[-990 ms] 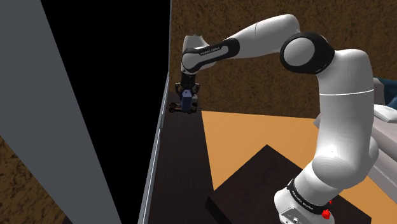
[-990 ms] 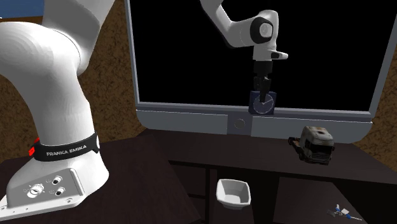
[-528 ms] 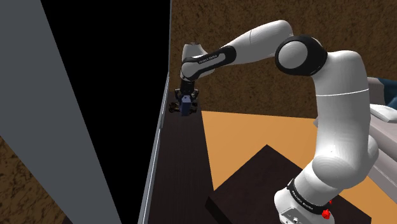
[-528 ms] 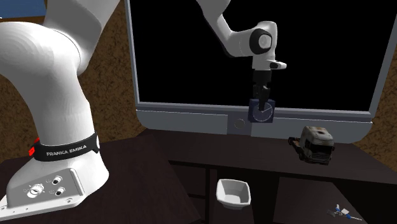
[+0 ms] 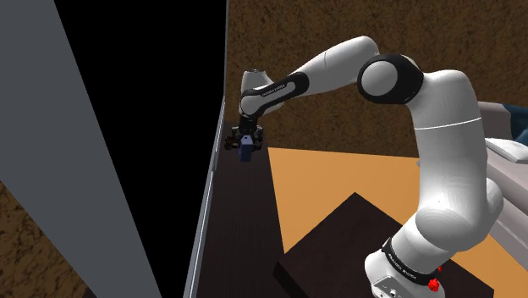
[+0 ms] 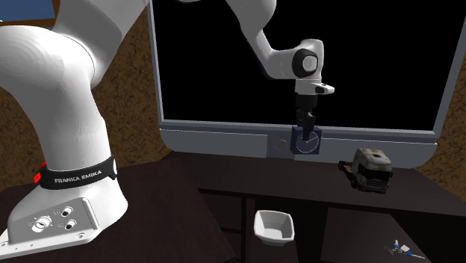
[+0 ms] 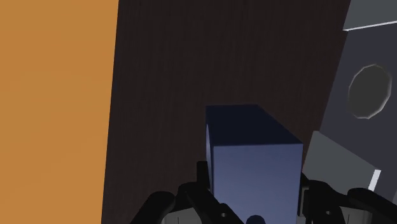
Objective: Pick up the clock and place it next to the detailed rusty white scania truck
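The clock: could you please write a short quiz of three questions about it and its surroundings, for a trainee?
1. True or false: the gripper is shut on the clock.
2. In the second exterior view, on which side of the clock does the truck stand? A. left B. right C. directly above
3. Fill in the missing words: the body of the clock is ____ in colour.

Key: 1. True: in the wrist view the two fingers clasp it. 2. B. 3. dark blue.
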Robot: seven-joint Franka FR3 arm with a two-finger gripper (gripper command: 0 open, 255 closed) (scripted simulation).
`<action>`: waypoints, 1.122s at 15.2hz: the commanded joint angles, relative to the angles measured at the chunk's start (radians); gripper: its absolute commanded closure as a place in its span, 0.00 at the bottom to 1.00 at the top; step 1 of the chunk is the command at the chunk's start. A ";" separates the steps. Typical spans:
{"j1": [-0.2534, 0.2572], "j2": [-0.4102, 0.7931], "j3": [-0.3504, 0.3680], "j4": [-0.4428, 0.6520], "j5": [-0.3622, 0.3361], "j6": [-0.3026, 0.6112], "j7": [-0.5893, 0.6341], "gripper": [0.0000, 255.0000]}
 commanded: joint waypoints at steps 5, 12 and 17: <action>0.007 0.053 -0.010 0.003 -0.012 0.050 0.007 1.00; 0.015 0.119 -0.022 0.014 -0.025 0.106 0.014 1.00; 0.022 0.170 -0.031 0.028 -0.033 0.142 0.018 1.00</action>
